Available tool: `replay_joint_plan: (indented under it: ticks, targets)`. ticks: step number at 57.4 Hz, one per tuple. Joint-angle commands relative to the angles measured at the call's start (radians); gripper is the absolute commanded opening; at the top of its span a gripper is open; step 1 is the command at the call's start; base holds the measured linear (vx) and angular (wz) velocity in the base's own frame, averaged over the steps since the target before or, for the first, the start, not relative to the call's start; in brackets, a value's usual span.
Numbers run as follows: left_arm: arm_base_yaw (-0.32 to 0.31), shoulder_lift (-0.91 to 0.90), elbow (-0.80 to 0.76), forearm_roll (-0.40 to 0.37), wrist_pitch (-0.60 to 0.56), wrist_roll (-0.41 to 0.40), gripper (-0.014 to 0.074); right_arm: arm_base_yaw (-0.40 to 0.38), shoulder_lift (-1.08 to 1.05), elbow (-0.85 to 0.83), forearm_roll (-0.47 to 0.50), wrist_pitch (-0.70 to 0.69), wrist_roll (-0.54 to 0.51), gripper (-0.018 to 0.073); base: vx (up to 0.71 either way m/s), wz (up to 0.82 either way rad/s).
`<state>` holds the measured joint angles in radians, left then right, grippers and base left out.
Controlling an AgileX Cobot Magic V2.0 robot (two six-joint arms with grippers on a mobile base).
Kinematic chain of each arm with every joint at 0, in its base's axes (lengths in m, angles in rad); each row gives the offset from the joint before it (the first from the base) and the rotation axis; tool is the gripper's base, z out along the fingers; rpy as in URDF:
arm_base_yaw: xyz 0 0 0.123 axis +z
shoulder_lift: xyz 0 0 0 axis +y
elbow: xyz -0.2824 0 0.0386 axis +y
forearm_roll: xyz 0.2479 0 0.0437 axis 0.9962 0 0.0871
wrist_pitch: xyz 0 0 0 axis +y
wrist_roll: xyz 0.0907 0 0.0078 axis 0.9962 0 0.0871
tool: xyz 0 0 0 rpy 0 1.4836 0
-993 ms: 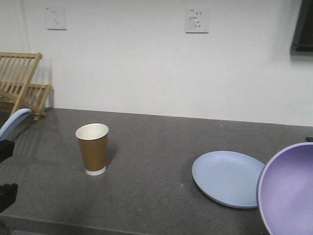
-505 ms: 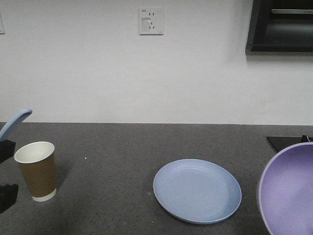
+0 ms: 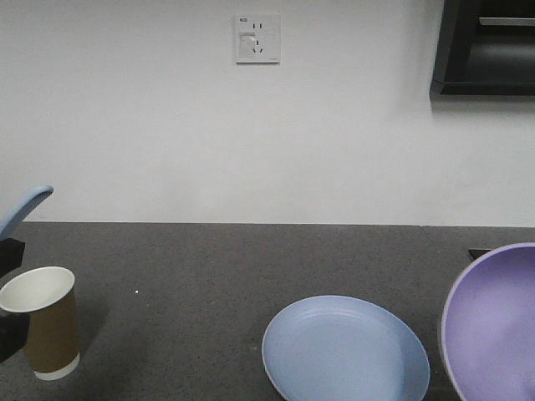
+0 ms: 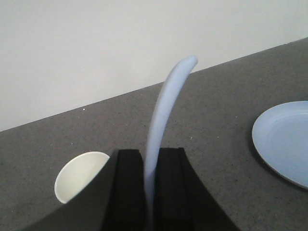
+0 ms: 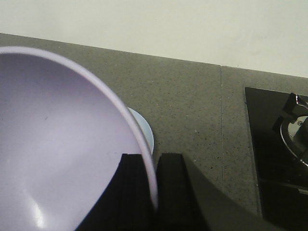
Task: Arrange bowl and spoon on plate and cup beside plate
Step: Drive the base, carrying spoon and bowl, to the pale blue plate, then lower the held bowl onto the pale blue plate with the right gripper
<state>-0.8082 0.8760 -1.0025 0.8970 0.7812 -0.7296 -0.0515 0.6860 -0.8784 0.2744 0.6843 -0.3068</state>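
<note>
My left gripper (image 4: 150, 151) is shut on the pale blue spoon (image 4: 166, 106), whose handle rises and curves above the fingers; its tip shows at the front view's left edge (image 3: 25, 207). The brown paper cup (image 3: 40, 322) stands upright on the counter at the near left, partly behind that gripper (image 4: 79, 173). The light blue plate (image 3: 344, 351) lies flat near the front middle. My right gripper (image 5: 153, 156) is shut on the rim of the lavender bowl (image 5: 57, 144), held tilted in the air at the right (image 3: 493, 326), right of the plate.
The dark grey counter (image 3: 209, 267) runs to a white wall with a socket (image 3: 257, 38). A dark cabinet (image 3: 489, 46) hangs at the upper right. A black hob with a metal part (image 5: 279, 154) sits in the counter to the right of the bowl.
The whole view has shifted: cup and plate slid left and then lower in the frame, and the wooden rack left the view. Both grippers keep their hold on spoon and bowl.
</note>
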Motion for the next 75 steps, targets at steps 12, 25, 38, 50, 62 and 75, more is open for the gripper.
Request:
replay_joint_plan:
  ticks: [12, 25, 38, 50, 62, 75]
  targets:
    - [-0.003, -0.008, -0.028, 0.039, -0.047, -0.005, 0.0000, 0.001, -0.002, -0.028, 0.015, -0.088, -0.009, -0.0012, 0.10, -0.05]
    - [-0.003, -0.008, -0.028, 0.039, -0.047, -0.005, 0.0000, 0.001, -0.002, -0.028, 0.015, -0.089, -0.009, -0.0012, 0.04, -0.02]
    - [-0.003, -0.008, -0.028, 0.039, -0.047, -0.005, 0.0000, 0.001, -0.002, -0.028, 0.015, -0.088, -0.008, -0.0012, 0.00, 0.00]
    - [-0.003, -0.008, -0.028, 0.039, -0.047, -0.005, 0.0000, 0.001, -0.002, -0.028, 0.015, -0.088, -0.008, -0.0012, 0.04, 0.00]
    - [-0.003, -0.005, -0.028, 0.039, -0.047, -0.005, 0.0000, 0.001, -0.002, -0.028, 0.015, -0.088, -0.008, -0.0012, 0.07, -0.02]
    - [-0.003, -0.005, -0.028, 0.039, -0.047, -0.005, 0.0000, 0.001, -0.002, -0.028, 0.015, -0.088, -0.008, -0.0012, 0.03, -0.02]
